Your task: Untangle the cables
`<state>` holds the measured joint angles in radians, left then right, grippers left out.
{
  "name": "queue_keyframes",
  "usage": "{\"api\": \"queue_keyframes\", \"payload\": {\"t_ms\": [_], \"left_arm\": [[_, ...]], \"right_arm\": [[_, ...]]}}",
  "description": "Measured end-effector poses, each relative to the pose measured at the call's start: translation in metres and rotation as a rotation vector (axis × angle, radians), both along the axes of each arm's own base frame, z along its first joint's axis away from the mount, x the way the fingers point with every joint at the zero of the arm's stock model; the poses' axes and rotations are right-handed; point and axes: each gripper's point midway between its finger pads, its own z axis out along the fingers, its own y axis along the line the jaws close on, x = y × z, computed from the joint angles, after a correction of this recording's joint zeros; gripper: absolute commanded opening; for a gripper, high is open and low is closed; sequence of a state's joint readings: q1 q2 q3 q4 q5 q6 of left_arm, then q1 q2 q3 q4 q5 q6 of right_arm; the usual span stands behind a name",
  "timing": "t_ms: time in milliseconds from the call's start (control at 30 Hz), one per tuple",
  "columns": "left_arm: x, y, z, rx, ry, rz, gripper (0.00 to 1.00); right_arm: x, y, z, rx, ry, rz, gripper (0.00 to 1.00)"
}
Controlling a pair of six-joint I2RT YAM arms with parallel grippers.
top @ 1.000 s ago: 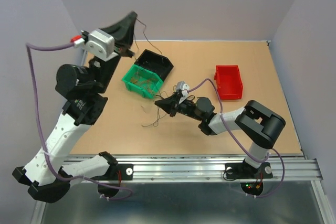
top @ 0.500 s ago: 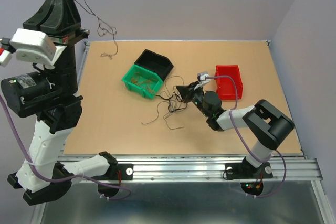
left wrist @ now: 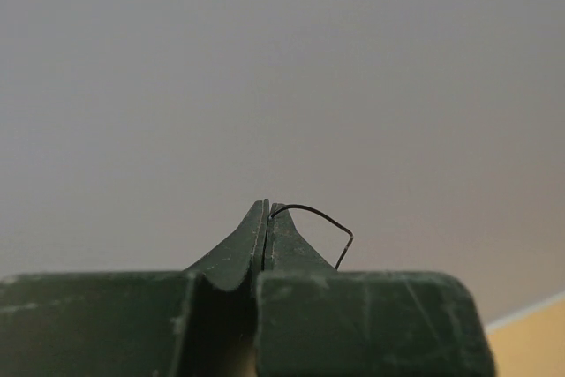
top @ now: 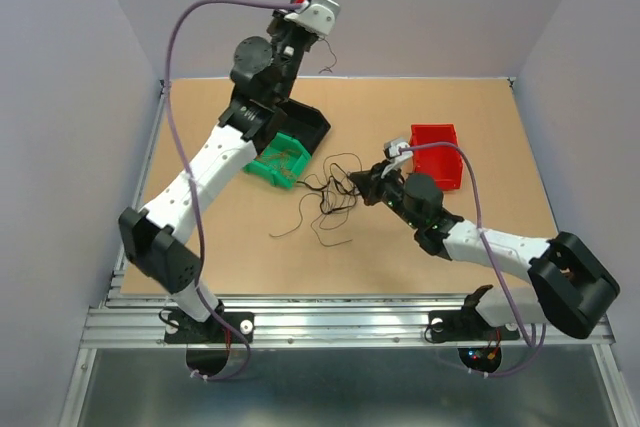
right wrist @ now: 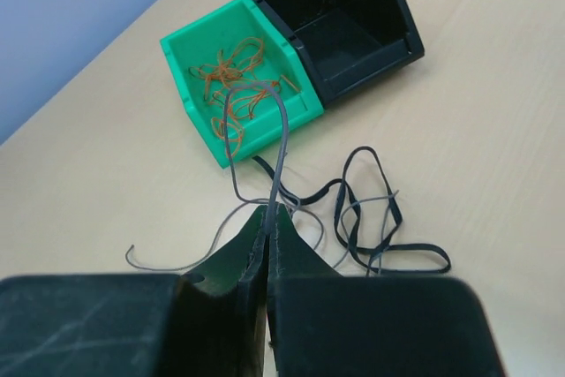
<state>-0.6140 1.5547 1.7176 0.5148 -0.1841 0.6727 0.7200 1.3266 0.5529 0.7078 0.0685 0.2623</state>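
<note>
A loose tangle of thin black and grey cables lies on the table in front of the green bin; in the right wrist view the cables curl just beyond my fingers. My right gripper is low over the table, shut on a grey cable that arches up from the tips. My left gripper is raised high near the back wall, shut on one thin black cable, whose free end dangles in the air. Orange cables sit in the green bin.
A green bin stands left of the tangle, with an empty black bin touching it behind. A red bin stands to the right, behind my right arm. The left arm reaches over the green and black bins.
My left arm swung from the far left to the back centre, lowering one black cable a little. The right gripper shifted slightly right, still holding its cable.
</note>
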Motion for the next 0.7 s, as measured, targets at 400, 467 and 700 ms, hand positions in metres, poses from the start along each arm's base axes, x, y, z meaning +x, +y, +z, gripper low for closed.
{"api": "queue_keyframes", "payload": {"t_ms": [400,467,700], "left_arm": [[0.116,0.004,-0.132,0.137,0.26,-0.039,0.0],[0.127,0.018,-0.14,0.113,0.283,-0.048,0.0],[0.145,0.051,-0.188,0.041,0.369,-0.102,0.0]], "right_arm": [[-0.029,-0.037,0.018,-0.013,-0.01,-0.048,0.01],[-0.031,-0.041,0.019,-0.012,-0.011,-0.056,0.0],[-0.03,-0.043,0.005,-0.042,0.02,-0.065,0.01]]}}
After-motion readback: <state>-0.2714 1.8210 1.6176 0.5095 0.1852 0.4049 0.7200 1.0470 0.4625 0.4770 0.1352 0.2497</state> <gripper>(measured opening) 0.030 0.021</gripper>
